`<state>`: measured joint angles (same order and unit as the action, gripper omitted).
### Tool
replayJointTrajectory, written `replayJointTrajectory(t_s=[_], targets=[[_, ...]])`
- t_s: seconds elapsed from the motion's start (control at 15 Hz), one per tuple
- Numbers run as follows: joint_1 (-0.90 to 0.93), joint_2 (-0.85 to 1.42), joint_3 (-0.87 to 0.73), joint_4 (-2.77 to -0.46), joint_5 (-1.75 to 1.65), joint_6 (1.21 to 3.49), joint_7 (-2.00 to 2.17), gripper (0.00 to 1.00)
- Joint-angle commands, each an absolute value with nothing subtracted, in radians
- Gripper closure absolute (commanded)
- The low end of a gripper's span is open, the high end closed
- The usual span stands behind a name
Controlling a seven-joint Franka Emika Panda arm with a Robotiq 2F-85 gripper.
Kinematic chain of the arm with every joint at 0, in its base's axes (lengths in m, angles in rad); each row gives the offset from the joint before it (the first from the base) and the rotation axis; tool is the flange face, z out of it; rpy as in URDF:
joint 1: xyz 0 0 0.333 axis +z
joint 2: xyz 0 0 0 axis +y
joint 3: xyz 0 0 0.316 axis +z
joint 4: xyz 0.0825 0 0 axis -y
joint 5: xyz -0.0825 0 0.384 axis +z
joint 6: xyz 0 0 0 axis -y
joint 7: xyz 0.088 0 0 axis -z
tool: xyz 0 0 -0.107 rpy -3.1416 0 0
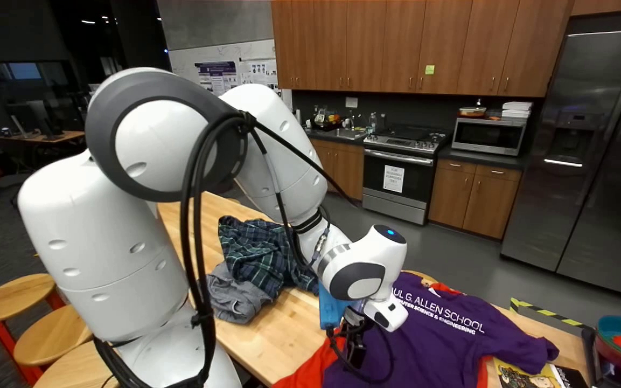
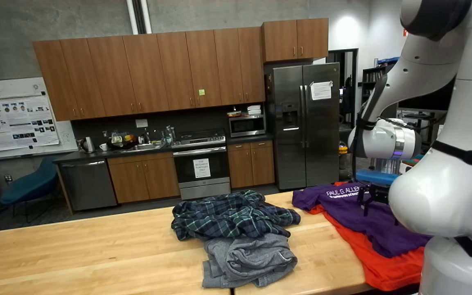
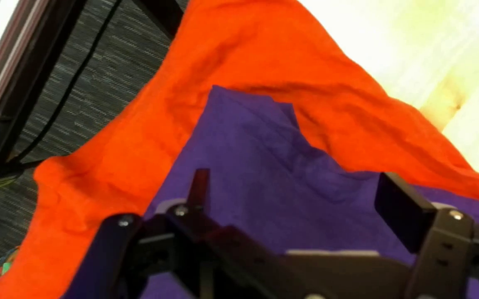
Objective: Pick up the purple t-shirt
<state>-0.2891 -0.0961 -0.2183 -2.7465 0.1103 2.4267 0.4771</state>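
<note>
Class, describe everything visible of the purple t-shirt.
The purple t-shirt looks like cloth, short-sleeved, with white lettering including "ALLEN SCHOOL". It lies spread, lettering up and rumpled, over orange-red cloth on the wooden table; one sleeve seems to lap a booklet. The open gripper hangs over it; whether they touch is unclear.

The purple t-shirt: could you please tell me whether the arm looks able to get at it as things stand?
Probably yes: the open gripper is above the purple t-shirt, with nothing visible between them.
</note>
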Motion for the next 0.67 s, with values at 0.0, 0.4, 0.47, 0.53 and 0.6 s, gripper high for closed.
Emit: replayJointTrajectory(t_s=[0.0, 0.4, 0.47, 0.53, 0.6], targets=[[-0.281, -0.138, -0.194, -2.738, -0.02, 2.346, 0.505, 0.0], [-0.261, -0.187, -0.151, -2.709, -0.154, 2.254, 0.526, 0.0], [-0.268, -0.141, -0.164, -2.712, -0.13, 2.295, 0.51, 0.0], [-0.264, -0.149, -0.158, -2.707, -0.133, 2.286, 0.51, 0.0], [-0.262, -0.155, -0.154, -2.705, -0.133, 2.28, 0.51, 0.0]])
